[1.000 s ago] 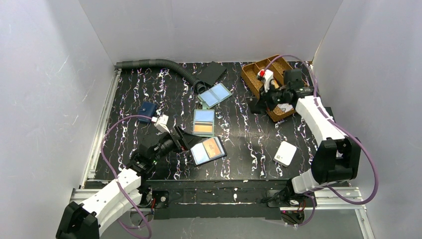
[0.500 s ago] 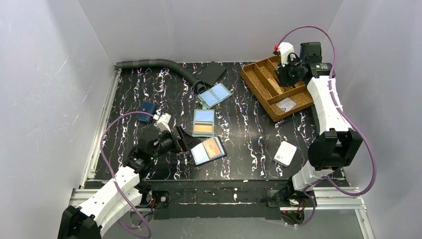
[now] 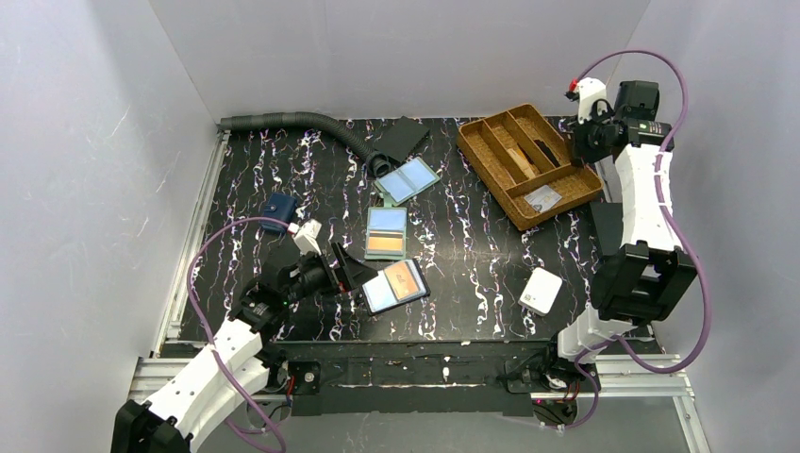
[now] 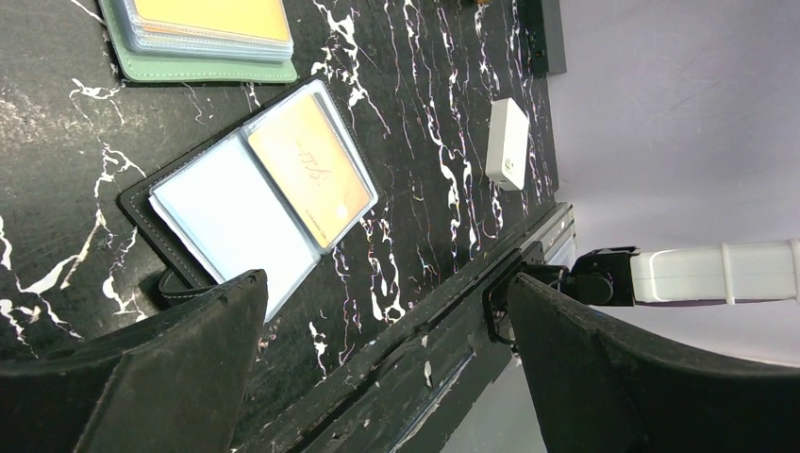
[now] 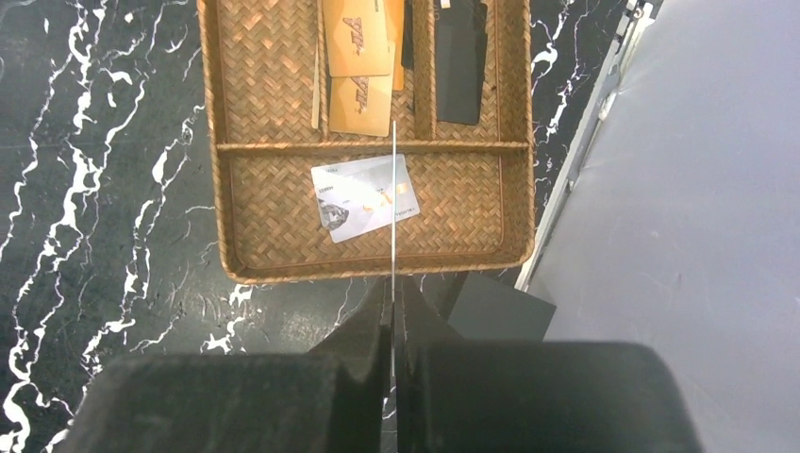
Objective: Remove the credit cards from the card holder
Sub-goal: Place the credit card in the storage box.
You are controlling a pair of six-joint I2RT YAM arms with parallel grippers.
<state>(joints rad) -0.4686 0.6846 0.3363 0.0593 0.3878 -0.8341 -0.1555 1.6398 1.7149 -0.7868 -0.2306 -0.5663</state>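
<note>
The grey-green card holder (image 3: pixel 386 232) lies open at mid table, showing a blue and an orange card; its orange half shows in the left wrist view (image 4: pixel 198 42). My left gripper (image 3: pixel 351 274) (image 4: pixel 385 283) is open and empty, low beside a black-edged bifold (image 3: pixel 395 285) (image 4: pixel 255 193) with a pale blue and an orange card. My right gripper (image 3: pixel 582 151) (image 5: pixel 391 293) is shut on a thin card (image 5: pixel 391 189) seen edge-on, raised over the woven tray (image 3: pixel 481 151) (image 5: pixel 226 189). In the tray lie orange cards (image 5: pixel 358 42), a black card (image 5: pixel 460 66) and a grey-white card (image 5: pixel 365 196).
A bifold with two pale blue panels (image 3: pixel 408 179) lies behind the holder. A white square box (image 3: pixel 541 291) sits front right. A navy wallet (image 3: pixel 277 209) is at the left. A grey hose (image 3: pixel 292 121) runs along the back. A dark flat piece (image 5: pixel 495 307) lies by the tray.
My right arm has swung up and back to the right, from the tray's front edge to above its far right corner. The left gripper has shifted only slightly.
</note>
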